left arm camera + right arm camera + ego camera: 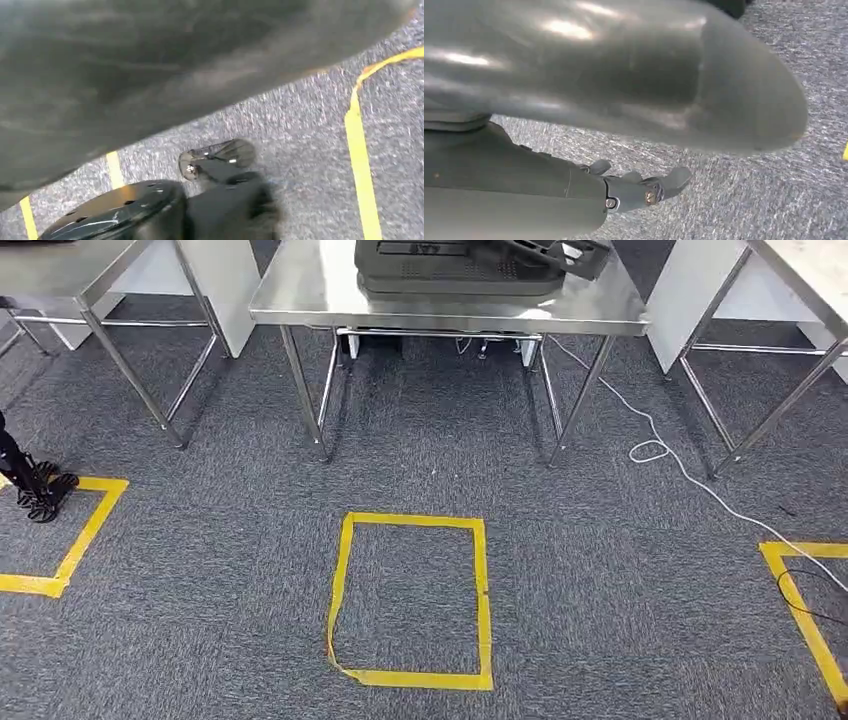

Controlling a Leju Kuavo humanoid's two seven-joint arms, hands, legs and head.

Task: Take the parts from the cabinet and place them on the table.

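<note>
Parts [470, 262] on steel table [300, 295], dark, cropped, hard to identify.

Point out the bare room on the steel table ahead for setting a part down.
On the middle steel table, bare metal lies left of the dark tray stack, out to the left edge. A thinner strip runs along the front edge, and a small patch sits at the right corner. The centre and back are crowded.

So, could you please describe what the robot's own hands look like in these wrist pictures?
The right hand is matte grey, with a smooth cover, small round metal screws and blunt rounded grey fingers. The left hand looks darker: blurred black parts with a small silver screw and a glossy black rounded shell pierced by small holes. A large smooth grey glossy cover lies across both wrist views. No cables or markings are visible.
</note>
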